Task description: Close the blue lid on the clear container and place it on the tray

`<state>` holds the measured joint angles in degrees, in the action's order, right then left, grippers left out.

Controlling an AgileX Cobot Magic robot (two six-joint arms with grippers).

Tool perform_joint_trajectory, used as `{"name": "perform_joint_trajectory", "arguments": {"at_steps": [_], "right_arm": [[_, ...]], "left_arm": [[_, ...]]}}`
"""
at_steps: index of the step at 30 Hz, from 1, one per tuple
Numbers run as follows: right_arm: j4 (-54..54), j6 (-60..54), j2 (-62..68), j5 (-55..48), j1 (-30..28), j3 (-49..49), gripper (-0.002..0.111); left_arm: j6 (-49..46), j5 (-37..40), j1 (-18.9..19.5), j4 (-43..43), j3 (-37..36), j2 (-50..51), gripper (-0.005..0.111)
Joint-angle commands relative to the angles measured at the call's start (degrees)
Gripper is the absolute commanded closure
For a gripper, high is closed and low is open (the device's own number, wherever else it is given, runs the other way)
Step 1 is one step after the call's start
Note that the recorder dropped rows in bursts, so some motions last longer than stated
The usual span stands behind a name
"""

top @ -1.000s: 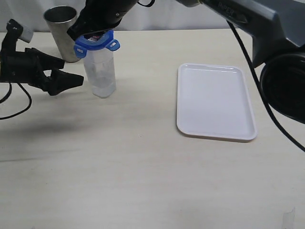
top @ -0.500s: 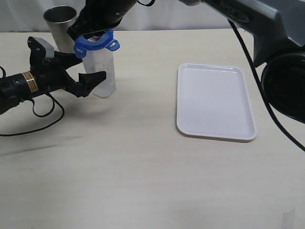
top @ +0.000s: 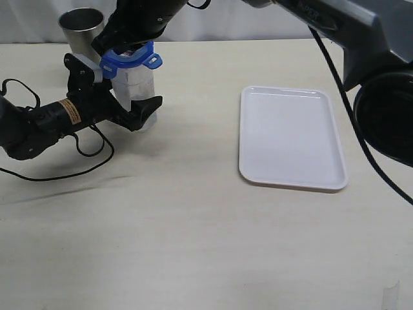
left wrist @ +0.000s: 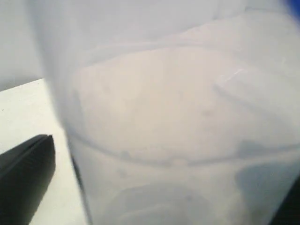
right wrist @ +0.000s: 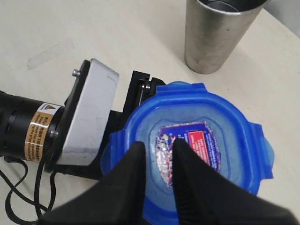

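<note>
In the upper left of the exterior view, the tall, clear, slightly tapered plastic container stands upright on the pale worktop. The small round bright-blue plastic lid with snap flaps sits on its mouth. Its flaps stick outward, and whether they are snapped down cannot be told.

The left gripper lies low beside the container, and its black fingers are spread wide around the lower half. In the left wrist view the container wall fills nearly the whole picture. A strip of bare worktop shows between the wall and the finger at the left edge there, so that side is not gripping.

The right gripper comes down from the top of the exterior view onto the lid. Its two black fingers are drawn close together with a narrow gap between them. Their tips rest on the square centre panel beside the red-white label, and nothing is seen clamped between them.

A grey metal cup stands just behind the container, toward the upper left corner. The flat white rectangular plastic tray with rounded corners lies right of centre, well apart from the container.
</note>
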<state>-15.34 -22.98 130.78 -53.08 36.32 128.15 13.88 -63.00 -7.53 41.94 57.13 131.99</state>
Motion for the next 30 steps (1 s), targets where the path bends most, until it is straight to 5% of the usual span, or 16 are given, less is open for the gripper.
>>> {"name": "perform_joint_trajectory", "arguments": {"at_steps": [1,7,12,24,30], "right_arm": [[-0.2,-0.2,-0.6,-0.4,-0.2,-0.2,0.087],[-0.3,-0.2,-0.6,-0.9,-0.2,-0.2,0.087],[-0.3,0.1,-0.6,-1.6,-0.2,-0.2,0.087],[-0.3,0.6,-6.8,-1.1,-0.2,-0.2,0.087],[4.7,5.5,-7.9,-4.2,0.6,-0.2,0.070]], "left_arm": [[-0.1,0.0,-0.5,-1.3,0.4,0.1,0.020],[0.1,0.2,-0.5,-1.0,0.4,0.1,0.055],[0.1,0.6,-0.5,1.4,0.3,0.1,0.106],[8.8,-1.3,1.5,22.0,0.3,-3.0,0.107],[11.4,-7.0,3.2,36.1,0.3,-4.2,0.107]]}}
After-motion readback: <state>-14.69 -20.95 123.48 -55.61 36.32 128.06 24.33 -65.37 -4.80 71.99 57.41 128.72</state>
